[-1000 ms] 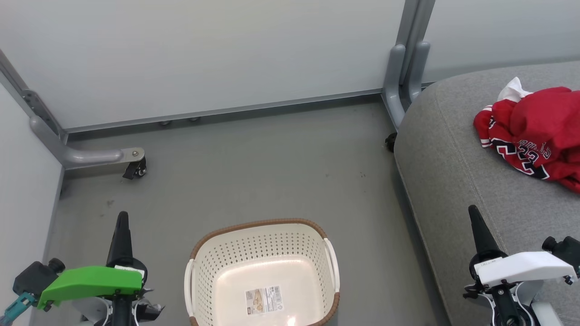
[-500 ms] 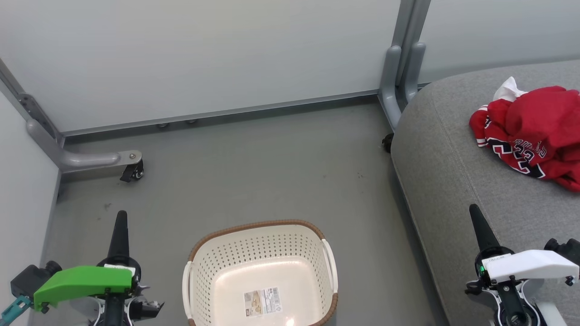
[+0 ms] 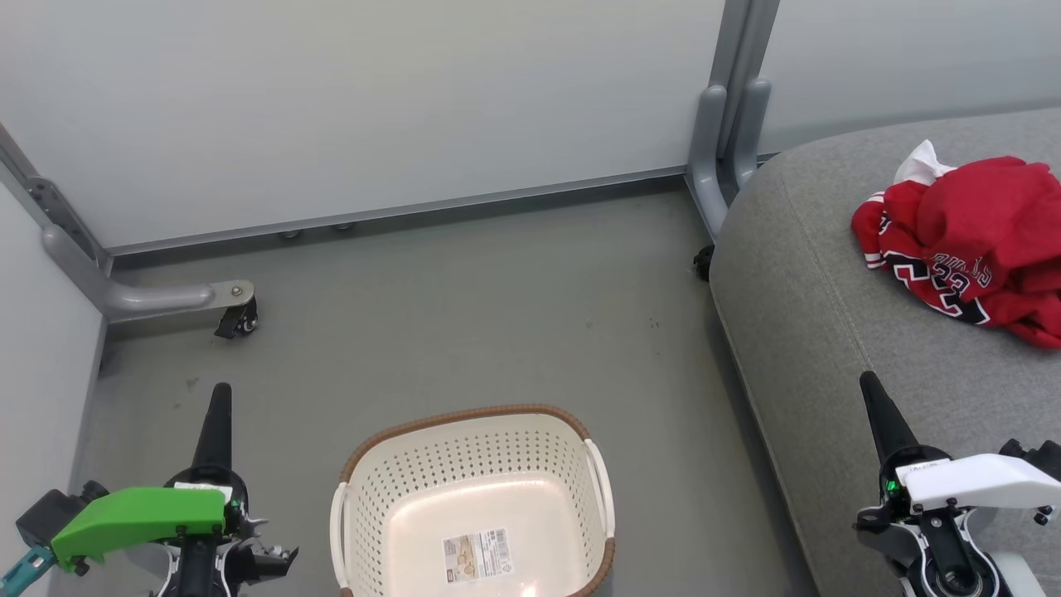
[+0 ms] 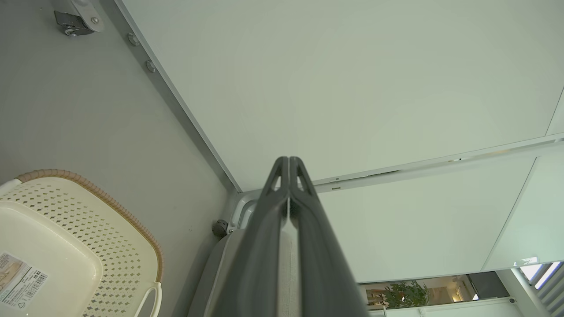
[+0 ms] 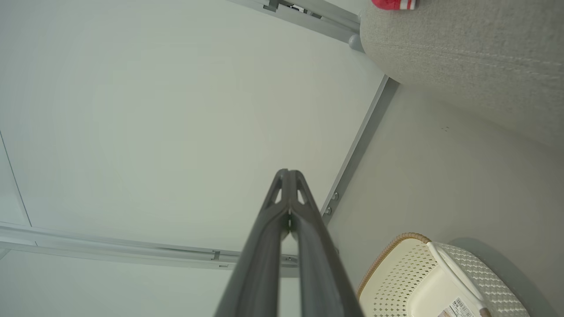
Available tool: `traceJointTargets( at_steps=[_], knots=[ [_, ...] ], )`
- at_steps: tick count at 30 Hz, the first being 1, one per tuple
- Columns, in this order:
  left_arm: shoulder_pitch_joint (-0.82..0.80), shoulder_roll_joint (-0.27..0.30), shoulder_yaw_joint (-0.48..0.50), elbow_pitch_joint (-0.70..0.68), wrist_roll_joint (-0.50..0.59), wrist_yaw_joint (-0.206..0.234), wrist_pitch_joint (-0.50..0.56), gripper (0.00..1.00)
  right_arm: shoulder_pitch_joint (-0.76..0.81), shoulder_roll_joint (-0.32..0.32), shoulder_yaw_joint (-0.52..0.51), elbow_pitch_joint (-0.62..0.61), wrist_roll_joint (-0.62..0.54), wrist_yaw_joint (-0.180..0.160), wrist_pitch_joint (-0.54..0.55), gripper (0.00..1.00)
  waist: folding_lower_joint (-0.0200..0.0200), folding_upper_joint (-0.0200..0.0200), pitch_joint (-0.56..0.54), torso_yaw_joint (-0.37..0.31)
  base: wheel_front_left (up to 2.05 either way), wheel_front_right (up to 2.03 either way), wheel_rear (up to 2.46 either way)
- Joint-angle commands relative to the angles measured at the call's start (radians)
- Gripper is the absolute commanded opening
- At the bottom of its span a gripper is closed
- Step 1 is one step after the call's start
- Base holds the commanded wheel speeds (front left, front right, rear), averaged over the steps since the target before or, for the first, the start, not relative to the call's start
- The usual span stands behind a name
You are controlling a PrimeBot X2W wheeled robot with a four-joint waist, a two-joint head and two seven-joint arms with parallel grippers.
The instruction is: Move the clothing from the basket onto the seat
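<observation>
The clothing [image 3: 970, 240] is laid on the seat [image 3: 812, 315], basket [image 3: 464, 412] seemingly emptied; left gripper [image 3: 220, 394] and right gripper [image 3: 868, 383], closed on nothing, should be parked.

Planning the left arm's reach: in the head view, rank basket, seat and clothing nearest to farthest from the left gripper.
1. basket, just right of the left gripper.
2. seat, farther right, past the basket.
3. clothing, far right, lying on the seat.

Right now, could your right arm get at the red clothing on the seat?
Probably yes. Only bare grey seat lies between the right gripper and the clothing, nothing in the way. The gripper is shut, so it would have to open first.
</observation>
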State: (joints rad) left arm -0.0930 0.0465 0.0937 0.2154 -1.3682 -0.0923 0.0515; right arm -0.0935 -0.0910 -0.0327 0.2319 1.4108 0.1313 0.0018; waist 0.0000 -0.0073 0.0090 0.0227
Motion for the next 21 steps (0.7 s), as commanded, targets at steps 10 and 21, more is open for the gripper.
traceJointTargets(
  at_steps=[10,21],
  knots=[
    [-0.022,0.006,0.011,-0.010,-0.091,0.003,0.024,0.00,-0.020,-0.014,-0.002,0.006,0.101,-0.001,0.020,0.00,0.0000,0.0059,-0.003,-0.007,0.00,0.00,0.00],
    [-0.023,0.006,0.018,-0.011,-0.171,0.004,0.045,0.00,-0.025,-0.020,0.000,0.013,0.190,-0.001,0.035,0.00,0.0000,0.0066,-0.007,-0.015,0.00,0.00,0.00]
  ],
)
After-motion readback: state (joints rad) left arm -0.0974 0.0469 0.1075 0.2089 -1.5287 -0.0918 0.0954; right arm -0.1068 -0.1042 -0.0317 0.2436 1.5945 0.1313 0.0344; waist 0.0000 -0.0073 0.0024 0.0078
